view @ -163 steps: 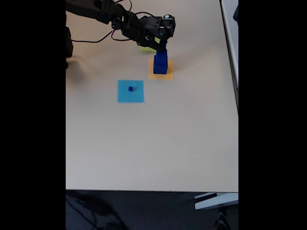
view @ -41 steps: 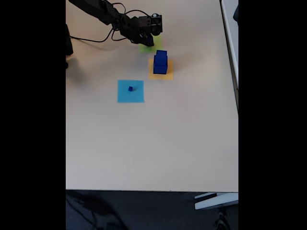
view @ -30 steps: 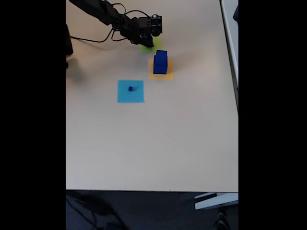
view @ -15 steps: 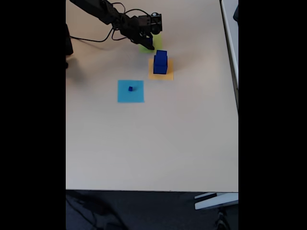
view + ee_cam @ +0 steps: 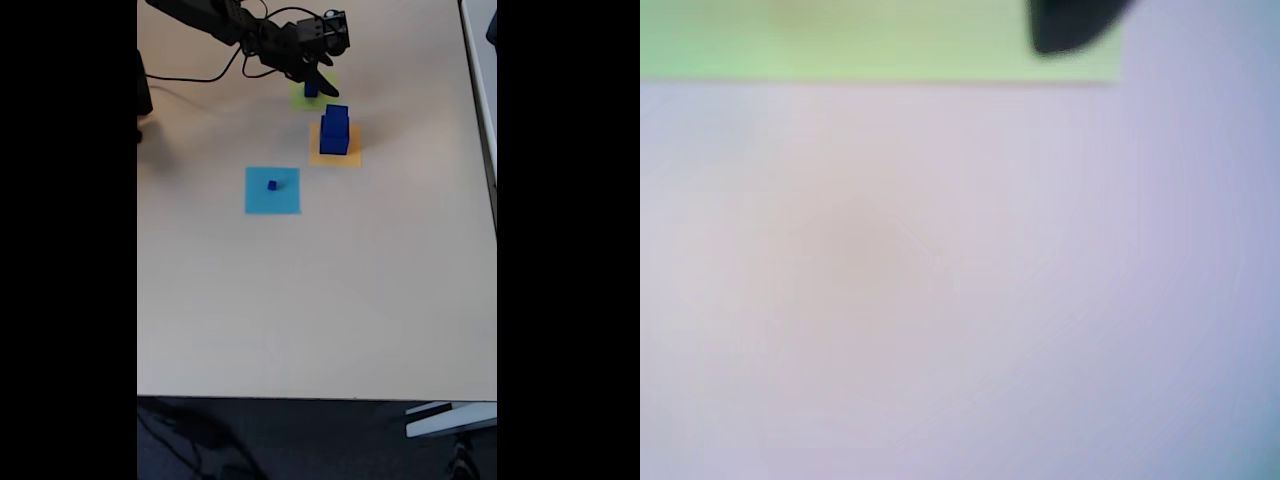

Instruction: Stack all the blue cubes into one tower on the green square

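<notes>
In the fixed view my gripper (image 5: pixel 323 80) hangs open at the far end of the table, just above and behind the green square (image 5: pixel 298 98). One blue cube (image 5: pixel 310 90) stands on that square, free of the fingers. A taller dark blue stack (image 5: pixel 335 132), seemingly two cubes, stands on the orange square (image 5: pixel 348 157) next to it. A tiny blue cube (image 5: pixel 272 185) sits on the light blue square (image 5: pixel 285 200). The blurred wrist view has the green square (image 5: pixel 870 45) along its top edge, with one dark fingertip (image 5: pixel 1070 25) over its right corner.
A black cable (image 5: pixel 190 80) trails over the table at the far left, near the arm's base. The beige table (image 5: pixel 320 300) runs from the squares to its front edge, and its right edge lies near a pale strip (image 5: pixel 480 100).
The gripper has opened and shifted slightly right over the green square. The blue cube it covered half a second ago now stands there in plain view. The other cubes have not moved.
</notes>
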Controlling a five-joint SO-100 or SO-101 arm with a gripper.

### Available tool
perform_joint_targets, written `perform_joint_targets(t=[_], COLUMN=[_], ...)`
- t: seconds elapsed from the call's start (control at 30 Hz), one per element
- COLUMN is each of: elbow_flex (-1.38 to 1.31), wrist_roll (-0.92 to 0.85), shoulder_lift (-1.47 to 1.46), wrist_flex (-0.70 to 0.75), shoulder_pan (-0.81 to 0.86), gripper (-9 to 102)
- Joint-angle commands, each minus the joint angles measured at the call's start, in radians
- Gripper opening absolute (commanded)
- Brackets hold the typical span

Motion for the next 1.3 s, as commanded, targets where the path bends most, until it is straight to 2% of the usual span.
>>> perform_joint_targets(t=[0.0, 0.13, 0.27, 0.43, 0.73, 1.17, 1.27], elbow_flex=[-0.08, -0.176, -0.327, -0.337, -0.202, 0.138, 0.218], wrist_roll=[-0.026, -0.13, -0.272, -0.324, -0.382, -0.413, -0.416], shoulder_lift=[0.081, 0.126, 0.184, 0.272, 0.433, 0.692, 0.707], wrist_flex=[0.002, 0.144, 0.377, 0.503, 0.603, 0.592, 0.541], shoulder_pan=[-0.011, 0.009, 0.072, 0.158, 0.256, 0.35, 0.368], gripper=[34, 35, 40, 42, 45, 44, 44])
